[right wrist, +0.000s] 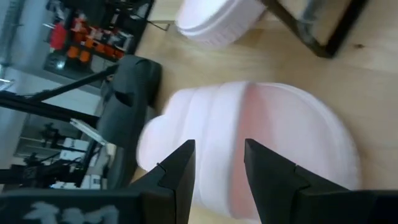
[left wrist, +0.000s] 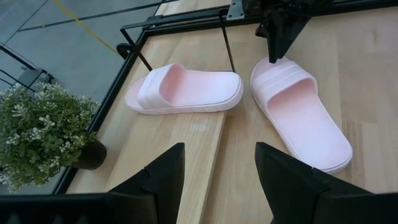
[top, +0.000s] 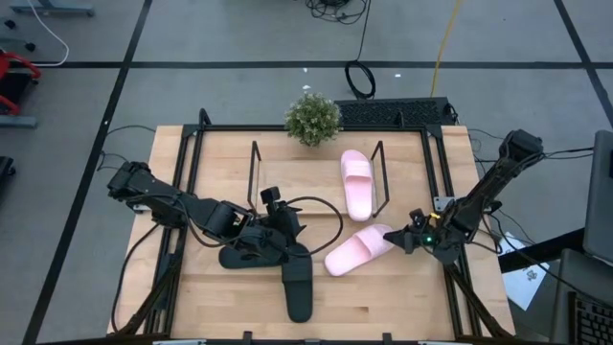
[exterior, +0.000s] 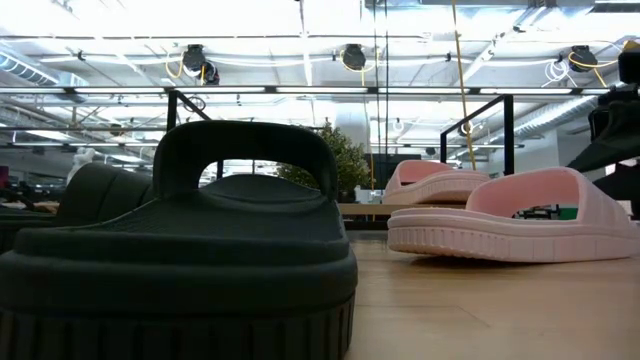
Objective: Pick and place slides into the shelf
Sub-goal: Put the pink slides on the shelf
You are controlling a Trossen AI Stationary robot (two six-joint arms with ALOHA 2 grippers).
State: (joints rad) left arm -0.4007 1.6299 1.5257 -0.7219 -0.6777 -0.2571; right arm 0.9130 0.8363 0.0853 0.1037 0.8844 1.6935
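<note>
The shelf (top: pixel 305 187) is a wood board between two black wire frames at the table's middle. One pink slide (top: pixel 356 182) lies flat on the board by the right-hand frame. A second pink slide (top: pixel 354 251) lies sole down on the table in front of it. Two black slides (top: pixel 251 255) (top: pixel 299 289) lie sole down on the table near the front. My left gripper (top: pixel 290 228) hangs open above the black slides, holding nothing. My right gripper (top: pixel 395 236) stands open at the strap end of the pink slide (right wrist: pixel 249 143) on the table. My right gripper comes low from the table's right side at the strap end (left wrist: pixel 277 68) of the pink slide on the table. I cannot tell whether its fingertips touch the slide. The slide lies flat on the table.
A small potted plant (top: pixel 313 118) stands at the table's far edge behind the shelf. A black rail (top: pixel 316 127) runs around the tabletop. The shelf board has bare wood left of the pink slide. Cables (top: pixel 316 206) loop across the shelf by my left arm.
</note>
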